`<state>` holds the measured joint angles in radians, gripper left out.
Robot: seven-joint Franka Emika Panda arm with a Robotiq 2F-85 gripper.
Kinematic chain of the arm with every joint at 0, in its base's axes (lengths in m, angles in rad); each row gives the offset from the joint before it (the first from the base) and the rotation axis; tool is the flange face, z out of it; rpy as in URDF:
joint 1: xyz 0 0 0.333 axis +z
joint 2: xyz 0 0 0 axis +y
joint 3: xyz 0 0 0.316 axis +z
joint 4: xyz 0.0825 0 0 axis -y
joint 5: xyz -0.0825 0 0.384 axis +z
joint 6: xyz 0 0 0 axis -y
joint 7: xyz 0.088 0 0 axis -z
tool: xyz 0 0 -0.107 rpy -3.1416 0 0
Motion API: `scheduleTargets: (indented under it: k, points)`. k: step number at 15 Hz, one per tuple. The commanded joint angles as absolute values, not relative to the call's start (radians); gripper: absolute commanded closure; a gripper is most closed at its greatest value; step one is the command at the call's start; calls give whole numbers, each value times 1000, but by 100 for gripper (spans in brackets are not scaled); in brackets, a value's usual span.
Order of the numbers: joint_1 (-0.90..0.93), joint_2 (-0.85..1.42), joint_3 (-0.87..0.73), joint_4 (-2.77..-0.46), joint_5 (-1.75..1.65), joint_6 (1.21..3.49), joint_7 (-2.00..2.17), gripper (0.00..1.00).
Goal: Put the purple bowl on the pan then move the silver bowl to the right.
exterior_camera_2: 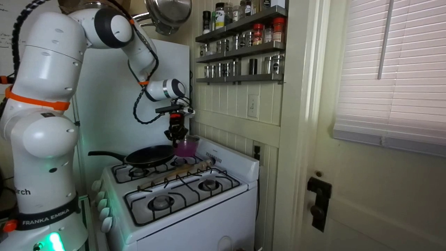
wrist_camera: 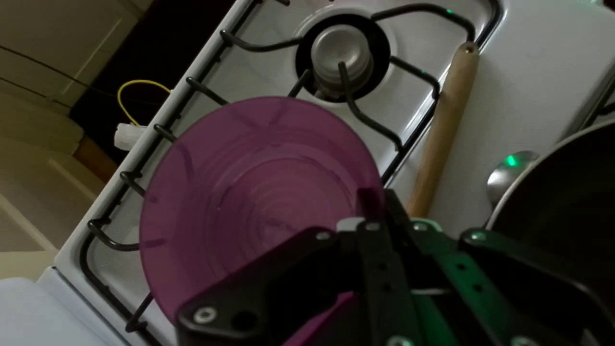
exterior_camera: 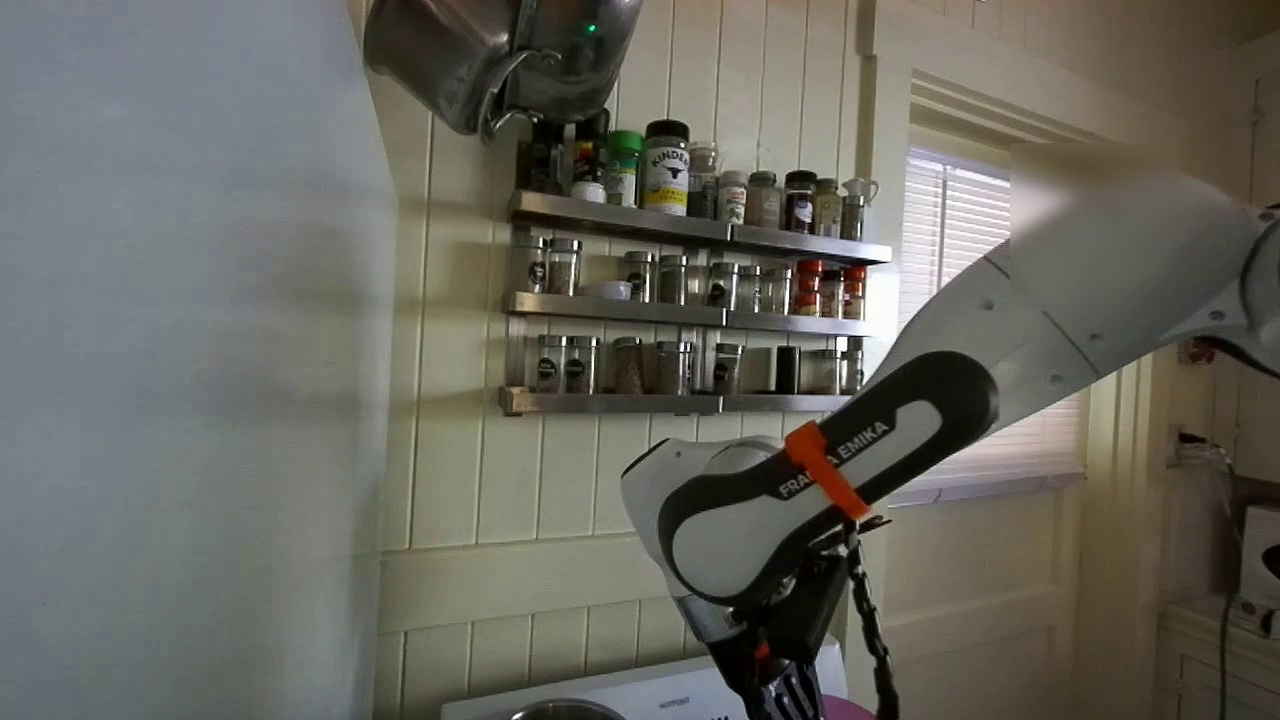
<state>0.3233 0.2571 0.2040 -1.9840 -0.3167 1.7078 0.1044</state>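
The purple bowl [exterior_camera_2: 186,150] is translucent and hangs above the back of the stove, beside the black pan [exterior_camera_2: 150,156]. It fills the middle of the wrist view [wrist_camera: 269,192], and its edge shows in an exterior view [exterior_camera: 848,710]. My gripper [wrist_camera: 383,204] is shut on the bowl's rim, one finger inside and one outside. The gripper [exterior_camera_2: 175,142] points down near the pan's right edge. The pan also shows at the right of the wrist view [wrist_camera: 571,206]. A silver round rim [exterior_camera: 565,710], probably the silver bowl, is mostly cut off at the bottom of an exterior view.
A wooden stick [wrist_camera: 447,129] lies along the stove's middle. A metal spoon-like end [wrist_camera: 510,175] shows beside the pan. The pan's handle [exterior_camera_2: 104,153] points away from the wall. The stove's raised back panel [exterior_camera_2: 231,158], burner grates, spice shelves [exterior_camera: 620,310] and fridge [exterior_camera_2: 167,83] surround the area.
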Motion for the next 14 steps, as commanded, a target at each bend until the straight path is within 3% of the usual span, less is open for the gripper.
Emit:
scheduleTargets:
  k: [1, 7, 14]
  points:
    - [346, 103, 257, -2169, -329, 1783, 149, 99]
    - [395, 52, 349, -2184, -307, 1738, 268, 99]
    - [396, 190, 355, -2037, -384, 1763, 116, 99]
